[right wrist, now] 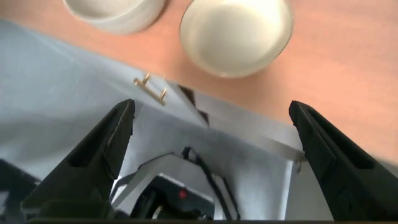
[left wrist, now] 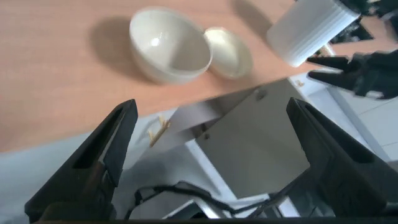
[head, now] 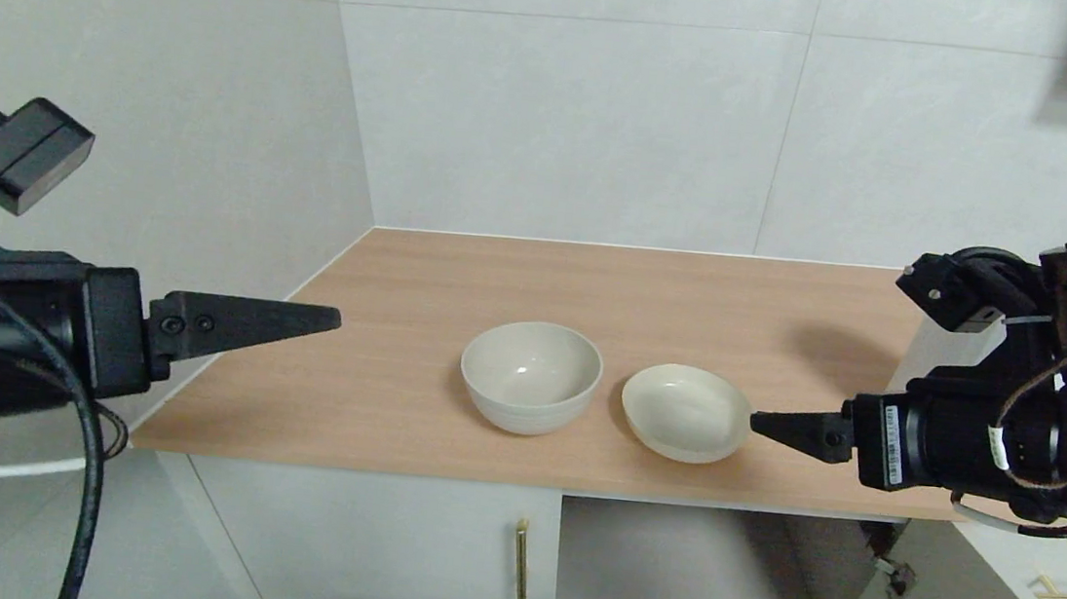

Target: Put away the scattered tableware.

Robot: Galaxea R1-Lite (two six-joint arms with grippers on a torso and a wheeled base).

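Black left jaws and right jaws gape empty.

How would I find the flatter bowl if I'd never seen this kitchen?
Find the wooden counter in the white-tiled corner; two pale bowls sit near its front edge. Yours is the shallow bowl on the robot's right, just in front of the right gripper. It is lower and flatter than the deep bowl beside it.

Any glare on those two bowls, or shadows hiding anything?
Head view: one small glint inside the deep bowl, no hard glare on the shallow bowl; a soft shadow lies on the countertop beyond it. Left wrist view: same glint, shadow beside the deep bowl. Right wrist view: shallow bowl evenly lit.
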